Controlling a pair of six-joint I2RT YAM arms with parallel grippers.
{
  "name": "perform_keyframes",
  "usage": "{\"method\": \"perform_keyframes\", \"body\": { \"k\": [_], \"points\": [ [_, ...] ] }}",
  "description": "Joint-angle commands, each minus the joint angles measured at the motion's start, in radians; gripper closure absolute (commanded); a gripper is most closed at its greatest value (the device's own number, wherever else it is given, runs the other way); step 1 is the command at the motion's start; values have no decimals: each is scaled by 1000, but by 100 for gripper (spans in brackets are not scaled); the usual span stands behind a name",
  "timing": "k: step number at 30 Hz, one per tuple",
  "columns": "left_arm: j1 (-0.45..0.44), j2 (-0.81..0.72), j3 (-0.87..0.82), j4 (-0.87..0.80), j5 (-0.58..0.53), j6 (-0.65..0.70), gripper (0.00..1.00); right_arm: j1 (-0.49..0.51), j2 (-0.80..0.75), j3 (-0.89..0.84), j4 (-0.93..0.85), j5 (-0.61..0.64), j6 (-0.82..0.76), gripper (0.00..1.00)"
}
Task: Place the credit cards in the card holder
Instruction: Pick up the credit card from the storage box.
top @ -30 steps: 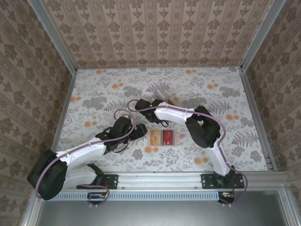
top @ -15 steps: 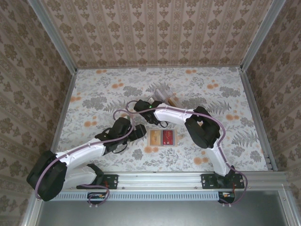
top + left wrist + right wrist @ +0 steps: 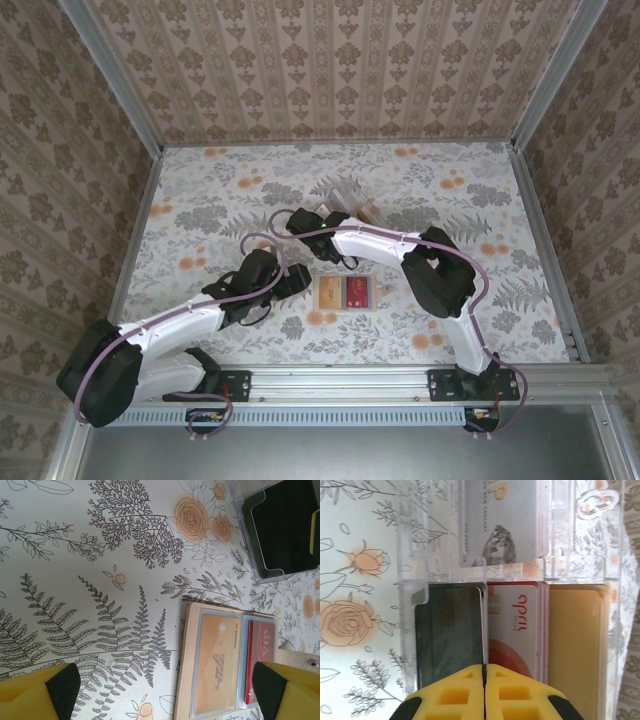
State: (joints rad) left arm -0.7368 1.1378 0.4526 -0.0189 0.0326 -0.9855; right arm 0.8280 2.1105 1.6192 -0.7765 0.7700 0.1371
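Observation:
A tan wallet lies open on the table, with an orange-yellow credit card and a red credit card in its clear sleeves. My left gripper hangs open above the wallet's left edge with nothing between its fingers. The clear card holder stands further back and holds a black card, a red-and-white card, a gold card and a grey card. My right gripper is shut right in front of it. A thin white edge runs from between the black and red cards to the finger seam.
From above, the wallet lies at the table's near middle, with the card holder behind it. The left arm reaches in from the near left. The right arm bends round the wallet's right side.
My right gripper's jaws have closed at the card holder, and its wrist has edged slightly. The left arm, the wallet and its cards have stayed put.

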Motion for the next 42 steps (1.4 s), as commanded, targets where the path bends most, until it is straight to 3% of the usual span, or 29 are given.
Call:
{"method": "perform_keyframes", "body": {
  "k": [1,20,26,31,42],
  "points": [
    [8,2,0,-13,1,-12,8,-7,-35,1,-38,-95,28,92],
    [11,22,1,-10,6,-15,8,-78,8,30,-62,-415,103,85],
    [13,31,3,-8,10,-16,8,-93,16,35,-63,-446,109,83],
    [13,36,8,-9,11,-14,8,-99,0,57,-86,-434,110,90],
    [14,47,21,-23,17,-5,8,-113,-179,24,-132,-466,133,93]
  ]
}}
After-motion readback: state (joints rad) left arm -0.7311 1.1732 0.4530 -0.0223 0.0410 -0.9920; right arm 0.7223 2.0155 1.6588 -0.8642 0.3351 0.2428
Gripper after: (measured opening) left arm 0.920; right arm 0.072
